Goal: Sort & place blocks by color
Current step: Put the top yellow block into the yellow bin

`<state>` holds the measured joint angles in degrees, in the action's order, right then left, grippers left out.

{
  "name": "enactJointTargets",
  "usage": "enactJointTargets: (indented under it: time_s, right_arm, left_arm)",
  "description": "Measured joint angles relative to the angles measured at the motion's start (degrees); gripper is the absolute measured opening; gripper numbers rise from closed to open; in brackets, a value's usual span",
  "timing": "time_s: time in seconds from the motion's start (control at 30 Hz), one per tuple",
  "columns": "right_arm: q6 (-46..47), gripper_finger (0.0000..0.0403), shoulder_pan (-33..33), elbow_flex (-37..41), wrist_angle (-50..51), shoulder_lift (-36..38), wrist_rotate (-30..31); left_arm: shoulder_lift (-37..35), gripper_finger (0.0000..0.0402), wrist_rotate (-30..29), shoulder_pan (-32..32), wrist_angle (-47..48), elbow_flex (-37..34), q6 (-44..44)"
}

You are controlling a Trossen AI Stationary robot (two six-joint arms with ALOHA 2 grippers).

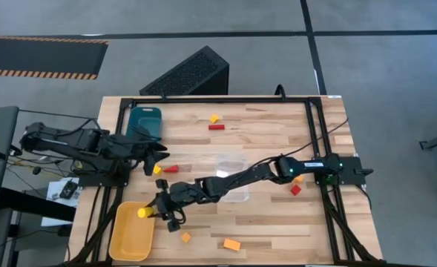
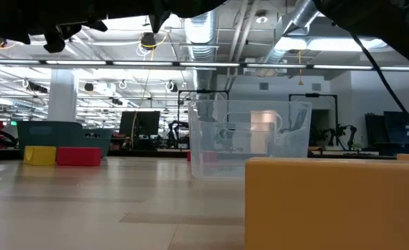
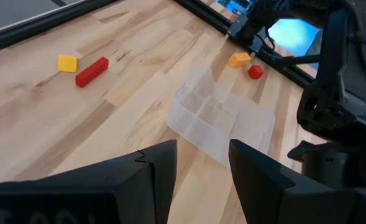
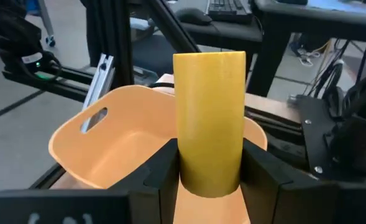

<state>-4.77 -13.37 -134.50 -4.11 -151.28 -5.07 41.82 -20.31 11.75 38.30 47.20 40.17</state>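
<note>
My right gripper reaches across the table to the yellow tray and is shut on a yellow cylinder block, which hangs over the tray's far end. My left gripper is open, raised near the table's left side, above a yellow block and a red triangular block. Other blocks lie flat on the wood: yellow and a red bar far back, orange and red at right, two orange ones near the front. My right gripper pinches the yellow cylinder's lower part between its two fingers, one on each side. It comes roughly level from the table's right. The cylinder lies along the fingers, its free end sticking out past them, lifted clear above the tray.
A clear plastic box stands mid-table under the right arm. A blue tray sits at the far left corner. A black frame rail borders the table. In the low view an orange block fills the near right.
</note>
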Motion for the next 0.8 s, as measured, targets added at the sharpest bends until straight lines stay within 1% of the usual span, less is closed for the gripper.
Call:
enactJointTargets:
  time_s: [0.13, 0.2, 0.33, 0.43, 0.6, 0.8]
  right_arm:
    - [2.55, 0.0154, 0.86, 0.02, 0.62, -0.28, 0.02]
    - [2.38, 0.0153, 1.35, -0.21, -5.48, -2.24, 0.31]
    - [3.05, 0.0157, 1.41, -0.04, -8.63, -4.46, -0.32]
    - [2.94, 0.0157, 1.2, 0.02, -6.77, -4.71, -0.92]
    - [-1.4, 0.0155, 0.88, -0.09, -7.16, -5.5, -1.1]
    - [-5.28, 0.017, 0.88, 0.0, -7.9, -5.66, -1.13]
  left_arm:
    - [0.35, 0.0133, -0.65, 0.04, 0.01, -0.02, 0.15]
    - [0.34, 0.0133, -1.87, 0.04, 0.02, -0.02, 0.14]
    - [0.29, 0.0133, -4.62, 0.02, -0.02, -0.02, -0.51]
    - [0.16, 0.0133, -5.22, 0.02, -0.01, -0.02, -0.53]
    - [0.18, 0.0133, -5.23, 0.02, 0.2, -0.02, -0.49]
    - [0.2, 0.0133, -5.01, 0.02, 0.4, -0.02, -0.08]
